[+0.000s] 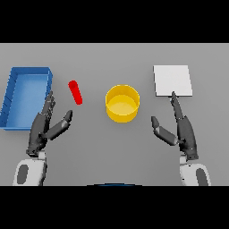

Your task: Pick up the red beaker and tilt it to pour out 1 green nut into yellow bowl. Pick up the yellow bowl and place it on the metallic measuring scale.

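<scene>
A flat grey table (89, 152) is seen from above, and four things are carried directly on it. A blue tray (12, 95) with raised walls is set at the far left, its long sides running away from the viewer. A small red beaker (75, 92) is set just to the right of the tray, standing upright. A round yellow bowl (122, 114) is placed near the middle, well apart from the beaker. A pale, square metallic measuring scale (172, 80) is found to the upper right, apart from the bowl
</scene>
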Controlling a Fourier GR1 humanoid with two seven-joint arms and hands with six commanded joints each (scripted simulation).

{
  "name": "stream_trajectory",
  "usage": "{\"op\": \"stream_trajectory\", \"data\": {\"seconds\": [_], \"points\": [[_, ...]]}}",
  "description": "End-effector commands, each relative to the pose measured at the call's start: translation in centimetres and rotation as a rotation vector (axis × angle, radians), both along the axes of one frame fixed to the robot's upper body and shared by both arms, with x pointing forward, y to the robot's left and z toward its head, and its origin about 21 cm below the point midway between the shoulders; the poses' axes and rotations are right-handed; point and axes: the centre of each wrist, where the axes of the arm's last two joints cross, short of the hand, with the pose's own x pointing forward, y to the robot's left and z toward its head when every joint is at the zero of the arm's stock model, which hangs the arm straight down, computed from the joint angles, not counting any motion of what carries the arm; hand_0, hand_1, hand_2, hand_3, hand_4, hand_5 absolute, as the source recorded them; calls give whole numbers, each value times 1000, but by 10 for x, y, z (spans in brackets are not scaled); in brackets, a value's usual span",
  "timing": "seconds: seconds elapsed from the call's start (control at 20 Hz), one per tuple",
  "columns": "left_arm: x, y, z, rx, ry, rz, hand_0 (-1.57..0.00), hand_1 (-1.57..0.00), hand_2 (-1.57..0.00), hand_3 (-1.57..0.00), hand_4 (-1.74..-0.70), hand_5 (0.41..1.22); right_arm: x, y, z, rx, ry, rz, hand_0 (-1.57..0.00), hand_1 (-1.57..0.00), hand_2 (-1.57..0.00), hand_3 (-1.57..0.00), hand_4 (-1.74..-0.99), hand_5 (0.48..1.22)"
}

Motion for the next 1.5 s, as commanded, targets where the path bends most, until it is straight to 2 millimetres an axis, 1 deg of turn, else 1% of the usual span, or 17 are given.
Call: {"op": "stream_trajectory", "data": {"seconds": [0.0,0.1,0.2,0.3,0.4,0.45,0.6,0.65,0.75,0.8,0.95,1.0,1.05,1.15,1.3,1.35,1.45], "points": [[4,0,-2,12,15,-3,1,1,1,1,-1090,612,-1,0,-1,13,2,2,1,1,1,1,-1121,658],[12,-3,-8,30,8,-9,1,1,1,1,-1095,617,-2,3,0,9,15,-13,1,1,1,1,-1127,652],[20,-8,-13,33,-14,-28,1,1,1,1,-1116,627,-2,-1,1,16,12,-13,1,1,1,1,-1143,650],[36,-13,-15,37,-11,-29,1,1,1,1,-1139,636,-3,4,1,47,10,-2,1,1,1,1,-1171,653],[52,-14,-19,41,-12,-17,1,1,1,1,-1153,638,-5,0,2,50,5,1,1,1,1,1,-1193,658],[59,-15,-21,48,-5,-10,1,1,1,1,-1153,636,-6,2,0,63,9,9,1,1,1,1,-1204,661],[74,-11,-28,42,10,-7,1,1,1,1,-1154,629,-2,-2,3,63,13,-4,1,1,1,1,-1229,667],[81,-14,-29,35,12,-8,1,1,1,1,-1163,631,-2,-3,1,59,14,1,1,1,1,1,-1230,666],[88,-19,-37,30,1,-14,1,1,1,1,-1180,635,1,-2,2,61,16,-4,1,1,1,1,-1239,668],[95,-23,-36,33,-4,-13,1,1,1,1,-1183,631,0,-1,2,57,12,-4,1,1,1,1,-1245,670],[106,-24,-37,65,-26,-14,1,1,1,1,-1221,643,-4,-7,1,46,9,-6,1,1,1,1,-1247,675],[109,-31,-39,75,-20,-18,1,1,1,1,-1230,649,-1,-3,2,46,15,-1,1,1,1,1,-1247,679],[112,-32,-42,86,-26,-18,1,1,1,1,-1242,657,-1,-4,5,47,8,5,1,1,1,1,-1250,683],[120,-39,-40,95,-32,-31,1,1,1,1,-1256,664,-1,-2,5,68,18,7,1,1,1,1,-1264,690],[130,-40,-38,106,-35,-28,1,1,1,1,-1262,680,-4,-4,-1,57,15,10,1,1,1,1,-1262,691],[132,-39,-41,108,-36,-24,1,1,1,1,-1259,684,-2,-4,2,59,8,4,1,1,1,1,-1261,690],[138,-46,-38,95,-62,-13,1,-24,-41,1,-1297,715,-4,-2,2,54,7,-2,1,1,1,1,-1259,691]]}}
